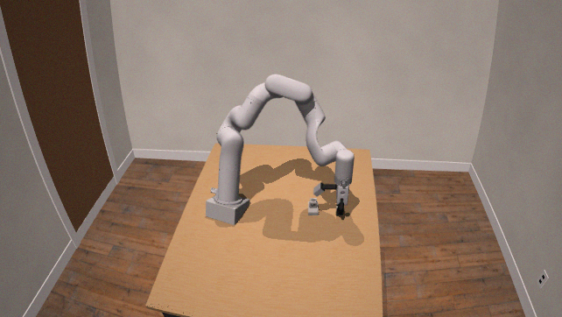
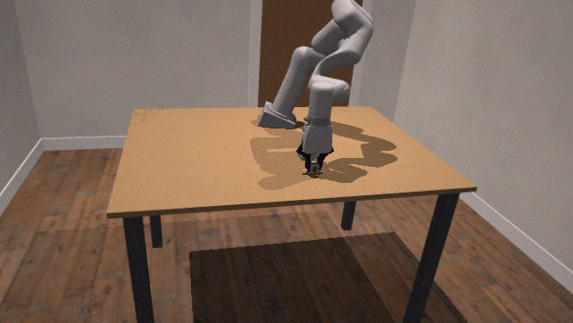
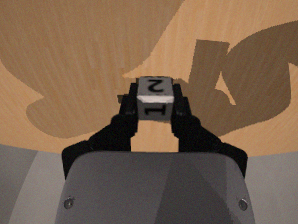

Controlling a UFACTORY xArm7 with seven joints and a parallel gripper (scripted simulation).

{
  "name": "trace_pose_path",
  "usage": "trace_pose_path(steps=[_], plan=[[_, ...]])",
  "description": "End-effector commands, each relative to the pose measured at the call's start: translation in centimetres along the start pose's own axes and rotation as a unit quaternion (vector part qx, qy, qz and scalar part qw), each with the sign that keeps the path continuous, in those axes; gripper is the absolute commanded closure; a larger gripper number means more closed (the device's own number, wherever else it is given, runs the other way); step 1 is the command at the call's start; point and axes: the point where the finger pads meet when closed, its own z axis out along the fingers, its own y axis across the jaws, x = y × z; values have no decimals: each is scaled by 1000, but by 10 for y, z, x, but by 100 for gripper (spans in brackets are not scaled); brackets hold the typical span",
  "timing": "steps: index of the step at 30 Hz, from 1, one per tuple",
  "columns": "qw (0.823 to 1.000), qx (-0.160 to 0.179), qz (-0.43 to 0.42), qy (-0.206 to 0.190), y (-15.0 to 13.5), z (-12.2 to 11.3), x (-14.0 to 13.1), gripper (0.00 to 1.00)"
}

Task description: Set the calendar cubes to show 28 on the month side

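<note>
Pointing down low over the table (image 1: 271,271) (image 2: 192,178) (image 3: 20,75), as seen in all three views: the gripper (image 1: 340,214) (image 2: 314,169) (image 3: 154,94), closed on a numbered cube (image 2: 315,168) (image 3: 155,90), with one black finger (image 3: 129,105) against each side. Visible between the fingertips from the wrist: two adjoining faces of the cube, marked 2 and 1, with a bright edge between them — the 2 on the face farther from the gripper's housing (image 3: 120,185), the 1 on the nearer, turned sideways. Not readable from the exterior view, on the face turned outward from between the fingers: any digit. Too small to tell: whether touching the surface beneath the cube or held just above it.

Near the gripper, on the side toward the arm's base (image 1: 214,212) (image 2: 268,120): a small pale object (image 1: 312,207), standing on the table, apart from the fingers. Not distinguishable at this scale: its parts, any month's name, or a second cube; hence not possible to say with certainty whether to be identified as the tray. Extending from the gripper toward the same side, above the pale object: a black bracket (image 1: 329,186) with a grey block at its end. Spread around the gripper on the wood — broad, overlapping shadows of the arm (image 1: 289,88) (image 2: 344,49).
</note>
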Motion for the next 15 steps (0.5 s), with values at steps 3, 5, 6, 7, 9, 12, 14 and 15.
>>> trace_pose_path(steps=[3,5,6,7,9,12,14,15], plan=[[1000,0,0,-2,-1,-2,-2,63],[1000,0,0,-2,-1,-2,-2,63],[1000,0,0,-2,-1,-2,-2,59],[1000,0,0,-2,-1,-2,-2,59],[1000,0,0,-2,-1,-2,-2,55],[1000,0,0,-2,-1,-2,-2,51],[1000,0,0,-2,-1,-2,-2,51],[1000,0,0,-2,-1,-2,-2,51]])
